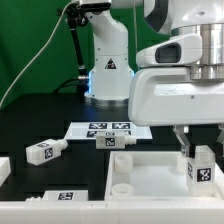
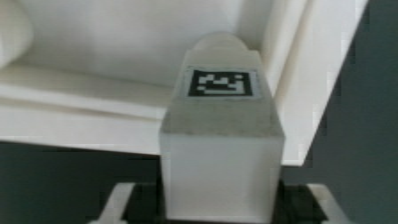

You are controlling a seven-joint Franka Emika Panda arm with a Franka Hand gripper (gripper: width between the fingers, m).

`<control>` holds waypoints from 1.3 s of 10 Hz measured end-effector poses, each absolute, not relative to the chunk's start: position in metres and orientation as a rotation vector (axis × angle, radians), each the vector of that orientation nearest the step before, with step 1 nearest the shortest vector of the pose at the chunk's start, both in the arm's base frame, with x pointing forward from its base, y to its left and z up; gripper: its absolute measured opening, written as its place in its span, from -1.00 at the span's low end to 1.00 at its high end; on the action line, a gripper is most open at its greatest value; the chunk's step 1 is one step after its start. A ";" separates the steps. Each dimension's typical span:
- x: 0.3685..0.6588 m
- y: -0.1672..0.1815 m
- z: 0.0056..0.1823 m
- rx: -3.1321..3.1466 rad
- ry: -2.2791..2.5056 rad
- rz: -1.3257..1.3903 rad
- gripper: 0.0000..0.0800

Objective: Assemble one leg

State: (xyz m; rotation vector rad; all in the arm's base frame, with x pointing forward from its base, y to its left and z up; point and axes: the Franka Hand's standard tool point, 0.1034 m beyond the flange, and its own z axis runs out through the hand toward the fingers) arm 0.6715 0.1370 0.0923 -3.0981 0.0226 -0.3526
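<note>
Over the tabletop [image 1: 150, 175], my tool [image 1: 197, 152] is clamped on the leg [image 2: 221, 120]: hard, light, smooth; I squeeze its flat sides.

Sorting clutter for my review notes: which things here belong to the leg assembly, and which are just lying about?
In the job:
- leg held in the gripper, over the tabletop

Lying about:
- loose leg at the exterior view's left
- loose leg beside the marker board
</note>
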 end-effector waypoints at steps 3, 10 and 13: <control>0.672 0.142 0.094 -2.983 0.611 -0.365 -0.31; 0.668 0.157 0.093 -2.579 1.450 -0.273 -0.18; 0.670 0.152 0.099 -2.690 1.278 -0.272 0.53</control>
